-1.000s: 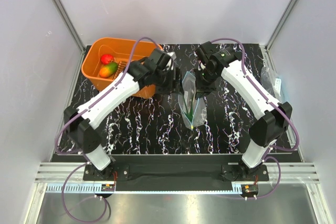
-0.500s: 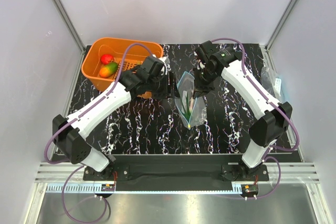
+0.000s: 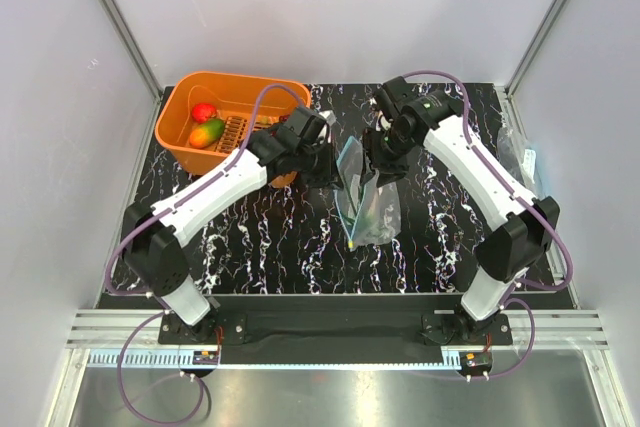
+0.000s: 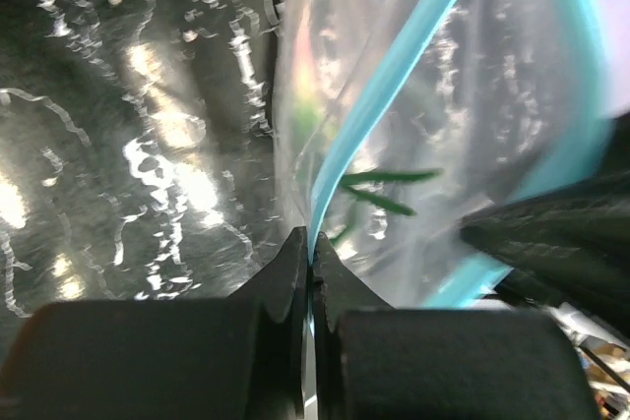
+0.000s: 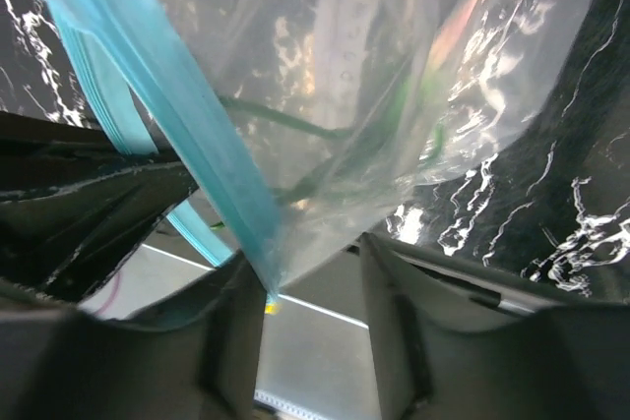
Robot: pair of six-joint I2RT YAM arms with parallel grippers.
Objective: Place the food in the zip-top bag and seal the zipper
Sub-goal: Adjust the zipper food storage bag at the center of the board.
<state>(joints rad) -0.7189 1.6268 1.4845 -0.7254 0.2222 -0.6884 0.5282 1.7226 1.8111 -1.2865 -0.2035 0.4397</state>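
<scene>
The clear zip-top bag [image 3: 368, 209] hangs tilted over the middle of the black marbled table. My left gripper [image 3: 333, 169] is shut on its teal zipper [image 4: 394, 66], the strip pinched between the jaws [image 4: 313, 258]. Thin green chives [image 4: 379, 199] show through the plastic. My right gripper [image 3: 378, 165] stands at the bag's other side, open [image 5: 313, 307]. The zipper's corner [image 5: 187, 135] rests against its left finger [image 5: 231, 331], not clamped. A red apple [image 3: 204, 112] and an orange-green mango [image 3: 207, 133] lie in the basket.
The orange slotted basket [image 3: 180, 152] stands at the back left, close to my left arm's forearm. A spare clear bag [image 3: 520, 159] lies at the table's right edge. Grey enclosure walls surround the table.
My left gripper has closed on the zipper strip. My right gripper has opened and let go of the bag. The bag has swung slightly and hangs lower on its right side.
</scene>
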